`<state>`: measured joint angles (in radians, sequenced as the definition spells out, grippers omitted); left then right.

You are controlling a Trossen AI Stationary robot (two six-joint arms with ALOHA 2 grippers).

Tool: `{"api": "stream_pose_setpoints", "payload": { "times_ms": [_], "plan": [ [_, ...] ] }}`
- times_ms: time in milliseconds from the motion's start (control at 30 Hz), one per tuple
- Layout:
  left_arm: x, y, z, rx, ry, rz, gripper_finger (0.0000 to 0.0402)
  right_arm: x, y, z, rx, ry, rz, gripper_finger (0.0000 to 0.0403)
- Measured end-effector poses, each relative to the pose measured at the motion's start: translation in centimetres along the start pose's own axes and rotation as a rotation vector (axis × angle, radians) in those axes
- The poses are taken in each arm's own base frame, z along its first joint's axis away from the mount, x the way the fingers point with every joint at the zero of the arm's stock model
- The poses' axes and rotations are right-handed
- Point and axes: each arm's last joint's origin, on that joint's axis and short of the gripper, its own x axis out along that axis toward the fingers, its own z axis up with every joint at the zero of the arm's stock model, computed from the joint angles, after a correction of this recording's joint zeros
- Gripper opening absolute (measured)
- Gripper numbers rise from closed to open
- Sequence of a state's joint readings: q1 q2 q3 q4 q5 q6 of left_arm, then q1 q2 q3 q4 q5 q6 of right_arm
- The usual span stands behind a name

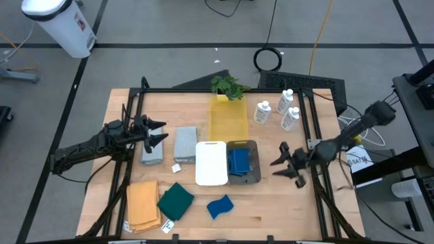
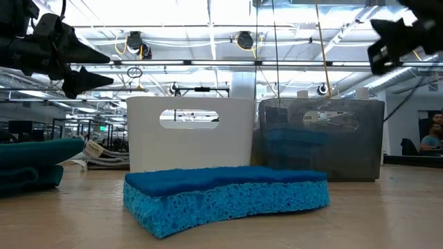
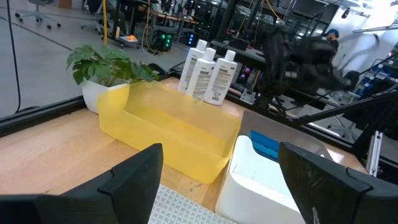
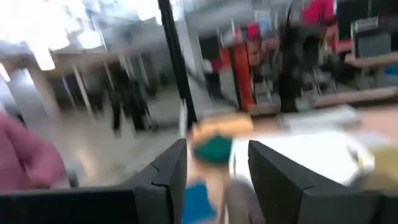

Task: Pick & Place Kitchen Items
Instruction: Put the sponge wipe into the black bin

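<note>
High view shows the left gripper (image 1: 161, 131) above the left part of the table (image 1: 271, 203), its fingers spread wide and holding nothing, just beside the grey cloth (image 1: 185, 142) and a second grey folded cloth (image 1: 152, 152) under it. The right gripper (image 1: 287, 165) hangs above the right part of the table, just beside the grey bin (image 1: 252, 163); its fingers are partly apart and nothing is between them. Inside the grey bin lie blue sponges (image 1: 239, 163), and one more blue sponge (image 1: 220, 206) lies alone on the wood near the front edge. The white bin (image 1: 211, 163) stands touching the grey bin, and the yellow bin (image 1: 228, 120) stands behind them, with the plant (image 1: 227, 86) at its far end. Three white bottles (image 1: 277, 108) stand upright together right of the yellow bin. The orange-tan cloth (image 1: 142, 204) and the dark green cloth (image 1: 176, 200) lie side by side at the front left.
</note>
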<state>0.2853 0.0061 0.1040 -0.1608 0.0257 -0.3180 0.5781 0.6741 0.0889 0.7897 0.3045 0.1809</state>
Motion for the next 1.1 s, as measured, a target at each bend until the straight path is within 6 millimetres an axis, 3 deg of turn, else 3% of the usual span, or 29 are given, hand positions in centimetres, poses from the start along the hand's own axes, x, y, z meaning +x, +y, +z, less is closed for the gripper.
{"api": "stream_pose_setpoints", "payload": {
  "times_ms": [167,367,500,700,800,933,1100],
  "plan": [
    [0.0,0.0,0.0,0.0,-0.001,0.0,0.0324,3.9,3.8,1.4,-0.094,0.026,0.035,0.0141],
    [0.0,0.0,0.0,0.0,0.0,0.0,0.0324,10.3,7.4,0.9,-0.176,0.118,0.032,0.0142],
    [0.0,0.0,0.0,0.0,0.003,0.001,0.0324,14.0,8.9,-0.9,-0.165,0.237,-0.018,0.0157],
    [0.0,0.0,0.0,0.0,-0.004,-0.001,0.0324,19.4,12.0,-3.1,-0.145,0.336,-0.035,0.0229],
    [0.0,0.0,0.0,0.0,-0.002,-0.001,0.0324,21.8,12.8,-4.3,-0.142,0.449,-0.11,0.0244],
    [0.0,0.0,0.0,0.0,0.0,0.0,0.0324,24.2,12.8,-5.9,-0.17,0.607,-0.299,0.0212],
    [0.0,0.0,0.0,0.0,0.0,0.001,0.0324,25.0,11.7,-9.3,-0.165,0.701,-0.384,0.0131]
  ]
}}
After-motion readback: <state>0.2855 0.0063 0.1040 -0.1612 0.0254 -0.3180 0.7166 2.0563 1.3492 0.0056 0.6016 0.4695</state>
